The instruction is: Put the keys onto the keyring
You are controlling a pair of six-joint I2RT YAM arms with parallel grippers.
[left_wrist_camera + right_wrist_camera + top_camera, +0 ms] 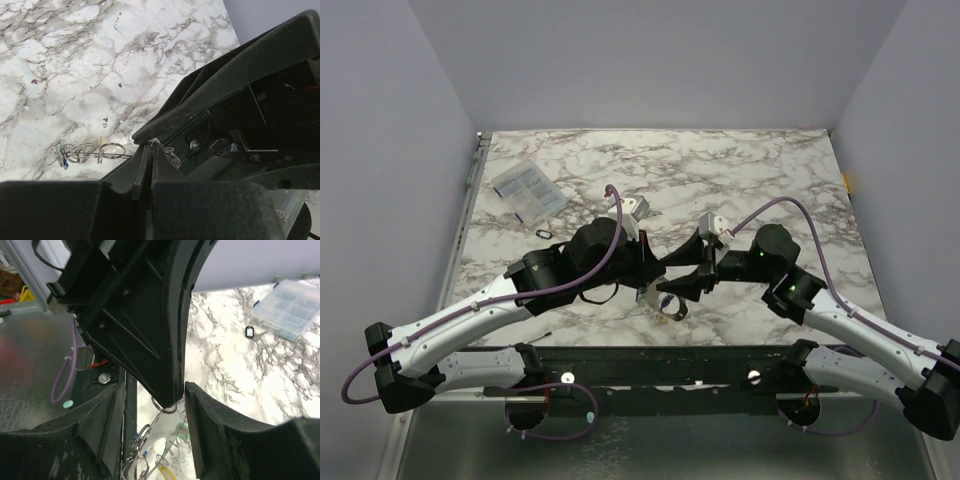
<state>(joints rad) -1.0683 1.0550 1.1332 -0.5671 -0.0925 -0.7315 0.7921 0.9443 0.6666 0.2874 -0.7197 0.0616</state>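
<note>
your left gripper [149, 151]: fingers pinching keyring [169, 407] | your right gripper [155, 392]: fingers spread around left tip | keys [63, 158]: near keyring

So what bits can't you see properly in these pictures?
Left wrist view: the keys are tiny and bunched, so I can't count them.
Top view: the arms cover most of them.
Right wrist view: the left gripper hides just where it pinches the keyring, and the bottom edge cuts off the lower rings.
Top view: the small black thing is too small to name.
</note>
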